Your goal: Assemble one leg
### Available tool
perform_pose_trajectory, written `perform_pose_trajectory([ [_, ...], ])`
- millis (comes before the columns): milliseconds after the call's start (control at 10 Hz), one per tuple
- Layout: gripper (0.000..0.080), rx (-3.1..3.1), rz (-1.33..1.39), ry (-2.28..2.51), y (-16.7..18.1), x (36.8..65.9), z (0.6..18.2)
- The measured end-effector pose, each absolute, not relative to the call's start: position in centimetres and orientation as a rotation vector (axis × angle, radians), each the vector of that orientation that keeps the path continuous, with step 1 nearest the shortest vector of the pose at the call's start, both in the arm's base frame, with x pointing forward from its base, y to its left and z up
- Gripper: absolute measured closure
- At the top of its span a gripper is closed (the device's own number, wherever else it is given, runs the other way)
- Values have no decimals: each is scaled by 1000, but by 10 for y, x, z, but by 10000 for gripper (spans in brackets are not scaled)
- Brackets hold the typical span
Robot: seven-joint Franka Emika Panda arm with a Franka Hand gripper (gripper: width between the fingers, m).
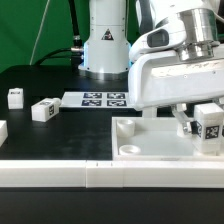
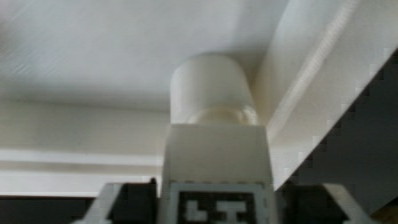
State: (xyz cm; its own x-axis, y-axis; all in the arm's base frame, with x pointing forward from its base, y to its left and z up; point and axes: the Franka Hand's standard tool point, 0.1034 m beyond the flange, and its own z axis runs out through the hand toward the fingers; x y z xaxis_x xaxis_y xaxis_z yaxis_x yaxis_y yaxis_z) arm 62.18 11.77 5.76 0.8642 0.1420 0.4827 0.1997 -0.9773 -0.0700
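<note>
My gripper (image 1: 200, 126) is at the exterior view's right, shut on a leg (image 1: 211, 122), a small white post with a black-and-white tag facing the camera. It holds the leg just above the right part of the large white tray-like panel (image 1: 160, 150). In the wrist view the leg (image 2: 217, 110) runs from between my dark fingers (image 2: 135, 202) to its square end, which lies at the panel's round corner socket; I cannot tell if it touches. My gripper (image 2: 217, 212) clamps it at the tag.
Two more legs (image 1: 15, 97) (image 1: 44, 110) lie on the black table at the exterior view's left, and a third (image 1: 2, 129) is cut by the edge. The marker board (image 1: 105, 99) lies before the robot base (image 1: 105, 45). A round corner socket (image 1: 128, 151) shows in the panel.
</note>
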Motion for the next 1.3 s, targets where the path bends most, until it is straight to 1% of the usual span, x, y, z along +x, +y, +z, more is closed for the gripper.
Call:
perform_pose_trajectory([
  [100, 320, -2919, -742, -269, 118, 622, 58],
  [200, 189, -2919, -742, -269, 118, 622, 58],
  [300, 189, -2919, -742, -269, 118, 622, 58],
  [400, 161, -2919, -742, -269, 118, 622, 58],
  [700, 152, -2919, -740, -269, 118, 623, 59],
  [900, 150, -2923, -726, -271, 114, 628, 80],
  [1000, 150, -2925, -723, -270, 112, 629, 85],
  [1200, 150, -2928, -717, -266, 108, 632, 93],
  [1300, 150, -2931, -691, -270, 109, 630, 90],
])
